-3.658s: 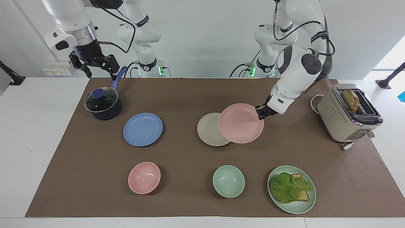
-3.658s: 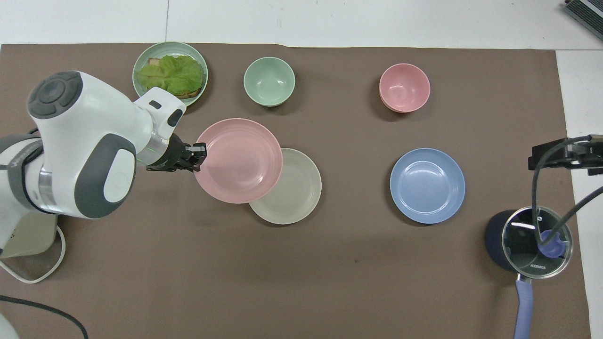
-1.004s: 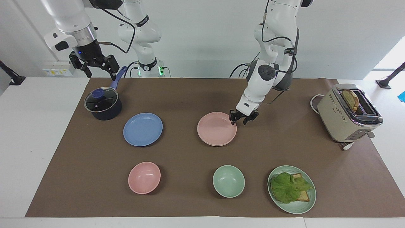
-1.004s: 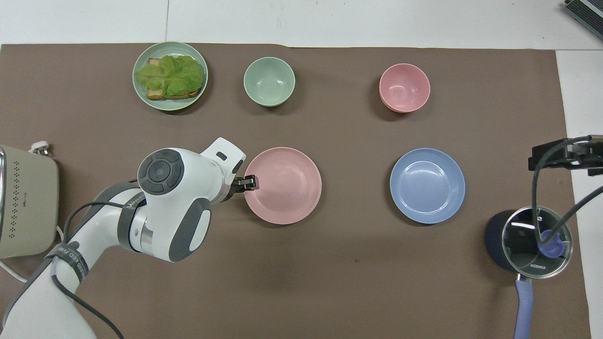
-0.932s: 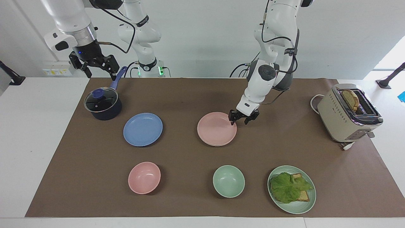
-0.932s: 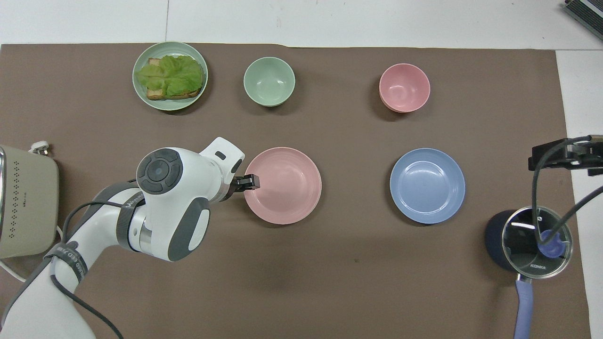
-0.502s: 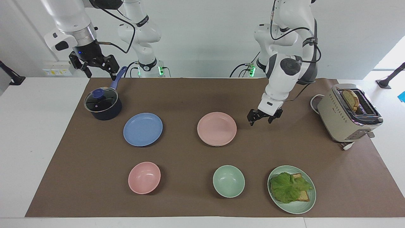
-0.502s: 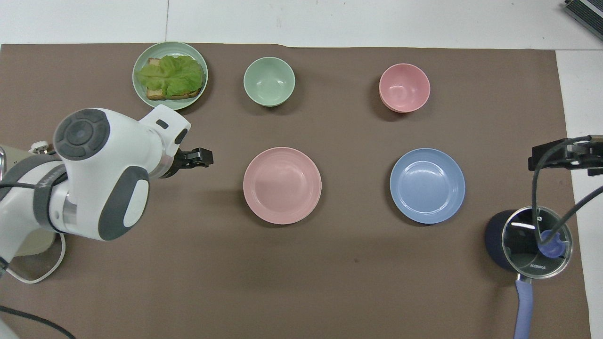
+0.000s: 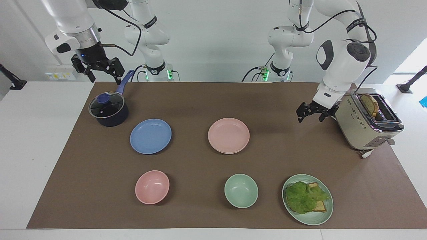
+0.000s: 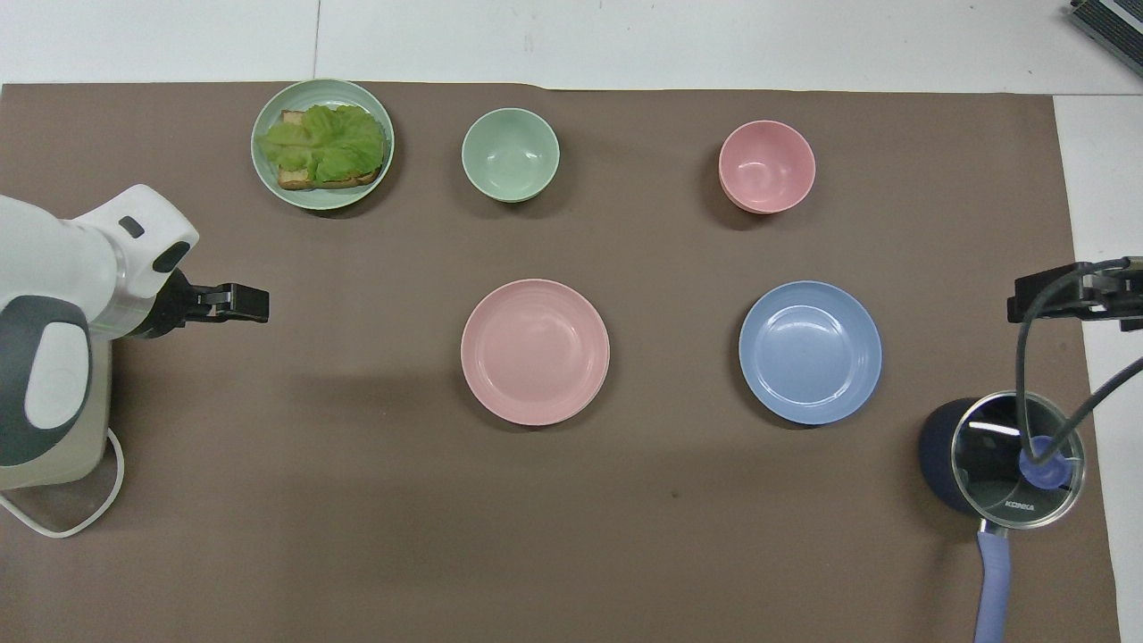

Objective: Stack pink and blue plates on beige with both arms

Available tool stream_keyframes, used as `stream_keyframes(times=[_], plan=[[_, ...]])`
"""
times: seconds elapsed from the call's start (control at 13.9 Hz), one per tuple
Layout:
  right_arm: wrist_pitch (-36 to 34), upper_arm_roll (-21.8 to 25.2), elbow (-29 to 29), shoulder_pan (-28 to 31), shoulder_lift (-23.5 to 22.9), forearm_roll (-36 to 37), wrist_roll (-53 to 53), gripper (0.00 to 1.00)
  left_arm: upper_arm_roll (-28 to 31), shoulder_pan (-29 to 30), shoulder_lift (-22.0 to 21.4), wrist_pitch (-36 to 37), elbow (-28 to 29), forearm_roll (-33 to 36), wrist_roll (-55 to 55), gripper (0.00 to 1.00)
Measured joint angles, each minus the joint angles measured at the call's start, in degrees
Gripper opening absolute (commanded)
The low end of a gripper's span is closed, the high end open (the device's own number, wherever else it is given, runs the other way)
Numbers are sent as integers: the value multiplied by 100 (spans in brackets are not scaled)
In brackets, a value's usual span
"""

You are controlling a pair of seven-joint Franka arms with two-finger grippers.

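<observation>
The pink plate (image 9: 228,135) (image 10: 536,351) lies flat mid-mat, covering the beige plate, which is hidden beneath it. Beside it, toward the right arm's end, the blue plate (image 9: 150,136) (image 10: 810,351) sits alone on the mat. My left gripper (image 9: 311,117) (image 10: 246,304) hangs open and empty over the mat next to the toaster, well clear of the pink plate. My right gripper (image 9: 104,78) (image 10: 1067,299) waits open and empty, raised beside the pot at the mat's edge.
A dark pot with a glass lid (image 9: 108,109) stands near the right arm. A toaster (image 9: 367,120) holding bread stands at the left arm's end. A pink bowl (image 9: 152,187), a green bowl (image 9: 241,190) and a green plate with lettuce and bread (image 9: 307,199) line the table's edge farthest from the robots.
My left gripper set the pink plate down on the beige one, opened, and drew away toward the toaster. The right arm has barely moved.
</observation>
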State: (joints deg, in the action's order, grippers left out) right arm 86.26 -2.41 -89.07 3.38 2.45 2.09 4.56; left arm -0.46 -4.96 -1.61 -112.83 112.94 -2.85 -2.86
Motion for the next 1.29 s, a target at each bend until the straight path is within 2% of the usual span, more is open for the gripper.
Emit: stream_keyframes(times=[0.29,0.57,0.93,1.15,1.29], plan=[[344,10,-239,17,-7,0,-143,100,4,302,-92,902,-663,4,404,100],[1089,18,-1030,161,-32,0,-365,100,-8,372,-149,1565,-1220,4,470,100],[2699,24,-2288,275,-166,0,-520,100,-25,372,-240,2580,-2082,4,470,100],[3831,16,-2941,269,-485,0,-529,100,-38,372,-272,2942,-2304,4,470,100],[4254,5,-3120,243,-757,0,-531,100,-51,372,-375,2965,-2311,4,468,100]])
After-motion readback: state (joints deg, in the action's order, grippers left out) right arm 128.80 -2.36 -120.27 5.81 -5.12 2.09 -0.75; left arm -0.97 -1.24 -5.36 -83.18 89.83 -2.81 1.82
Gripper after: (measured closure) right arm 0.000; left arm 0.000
